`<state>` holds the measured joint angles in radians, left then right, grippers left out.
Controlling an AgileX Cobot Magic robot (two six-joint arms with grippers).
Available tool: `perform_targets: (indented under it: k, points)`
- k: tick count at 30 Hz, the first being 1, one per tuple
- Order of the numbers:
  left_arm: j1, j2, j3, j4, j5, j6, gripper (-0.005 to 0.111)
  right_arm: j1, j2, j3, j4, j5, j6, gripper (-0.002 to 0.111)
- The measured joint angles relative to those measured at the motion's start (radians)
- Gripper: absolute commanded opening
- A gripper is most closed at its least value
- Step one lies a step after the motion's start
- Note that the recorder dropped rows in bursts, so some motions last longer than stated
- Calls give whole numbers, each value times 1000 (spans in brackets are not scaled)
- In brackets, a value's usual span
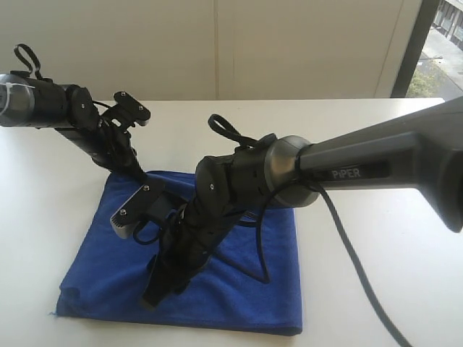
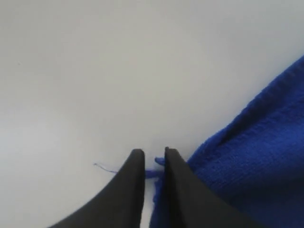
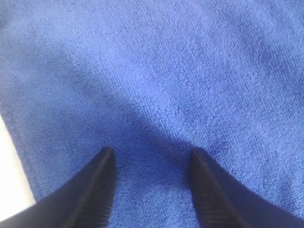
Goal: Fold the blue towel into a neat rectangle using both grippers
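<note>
The blue towel (image 1: 94,267) lies flat on the white table (image 1: 362,123), roughly rectangular, with a doubled edge along its near side. My left gripper (image 1: 137,173) is down at the towel's far left corner. In the left wrist view its jaws (image 2: 155,154) stand a narrow gap apart, with a small tip of the towel (image 2: 256,156) and a loose thread lying between them. My right gripper (image 1: 152,300) reaches across the towel toward its near edge. In the right wrist view it (image 3: 152,154) is partly open just above the towel (image 3: 156,71), holding nothing.
The right arm's grey PiPER link (image 1: 362,170) and a loose black cable (image 1: 347,253) cross over the towel's right side. A wall stands behind the table and a window (image 1: 441,43) at the far right. Bare table (image 2: 118,71) lies beyond the towel corner.
</note>
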<state>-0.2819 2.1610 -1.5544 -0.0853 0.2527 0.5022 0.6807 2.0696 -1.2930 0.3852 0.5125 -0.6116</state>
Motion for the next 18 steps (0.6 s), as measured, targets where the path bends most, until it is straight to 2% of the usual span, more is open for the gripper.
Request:
perform_targets:
  k: [11, 15, 18]
  points:
    - [0, -43, 1, 38, -48, 0, 40, 0, 0, 0, 0, 0, 0, 47]
    - [0, -117, 1, 61, 39, 0, 39, 0, -2, 0, 0, 0, 0, 47]
    - [0, -171, 1, 66, 182, -3, 24, -1, -22, 10, -46, 15, 9, 47]
